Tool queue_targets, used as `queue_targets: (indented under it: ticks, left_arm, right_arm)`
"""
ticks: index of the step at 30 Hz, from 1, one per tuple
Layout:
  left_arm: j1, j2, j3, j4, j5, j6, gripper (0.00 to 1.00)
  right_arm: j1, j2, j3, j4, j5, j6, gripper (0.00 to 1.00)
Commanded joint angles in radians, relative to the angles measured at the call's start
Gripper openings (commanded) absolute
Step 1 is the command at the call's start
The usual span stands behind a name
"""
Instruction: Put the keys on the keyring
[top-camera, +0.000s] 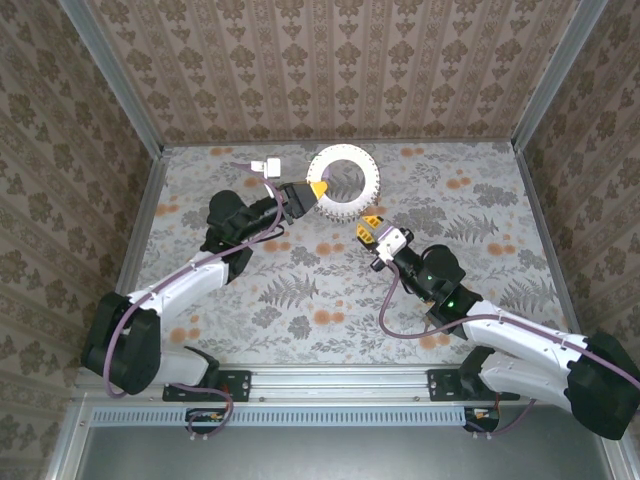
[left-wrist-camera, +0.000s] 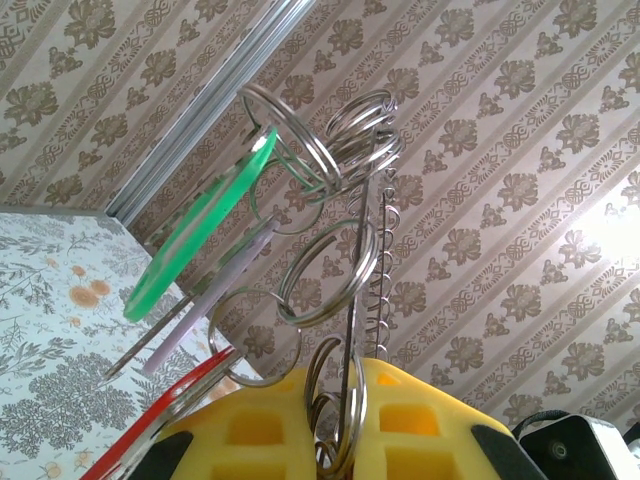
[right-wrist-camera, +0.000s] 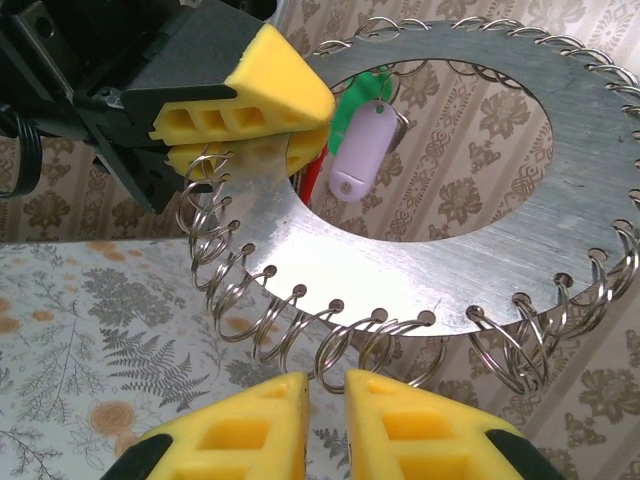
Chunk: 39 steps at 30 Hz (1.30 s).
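Right hand (right-wrist-camera: 325, 420) fingertips sit nearest, a narrow crack apart with nothing between them, just under the split rings (right-wrist-camera: 300, 320) that fringe the lower rim of the keyring (right-wrist-camera: 430, 240). That keyring, a flat metal plate with a big hole, looks stiff, light and slippery, so it is probably best pinched flat across its rim, as the left hand (right-wrist-camera: 295, 125) does, clamped on the edge and holding it up off the table (right-wrist-camera: 80, 330). Tagged keys (right-wrist-camera: 358, 150) show through the hole, close to that grip.
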Motion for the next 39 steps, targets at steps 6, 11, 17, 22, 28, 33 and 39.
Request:
queue_targets:
  ticks: [6,11,17,22,28,33,39]
  left_arm:
    - [0.001,-0.039,0.025,0.021,-0.017,0.023,0.0]
    - [-0.001,-0.042,0.021,0.019,-0.019,0.024,0.0]
    - [-0.002,-0.051,0.016,0.015,-0.025,0.026,0.0]
    - [-0.002,-0.064,0.017,0.0,-0.032,0.042,0.0]
    - [-0.027,-0.156,0.095,-0.356,-0.148,0.315,0.0]
    - [-0.088,-0.203,0.106,-0.41,-0.282,0.411,0.0]
    - [-0.133,-0.193,0.085,-0.321,-0.367,0.37,0.0]
  right_arm:
    - [0.023,0.009,0.025,0.056,0.024,-0.014,0.19]
    - [0.035,0.031,0.037,0.081,0.034,-0.021,0.18]
    - [0.049,0.049,0.042,0.109,0.076,-0.038,0.19]
    - [0.053,0.035,0.031,0.095,0.079,-0.037,0.2]
    - [0.044,-0.031,-0.056,0.07,0.135,-0.003,0.23]
    - [-0.004,-0.079,-0.113,0.088,0.147,0.134,0.23]
    - [-0.004,-0.058,-0.077,0.144,0.129,0.141,0.22]
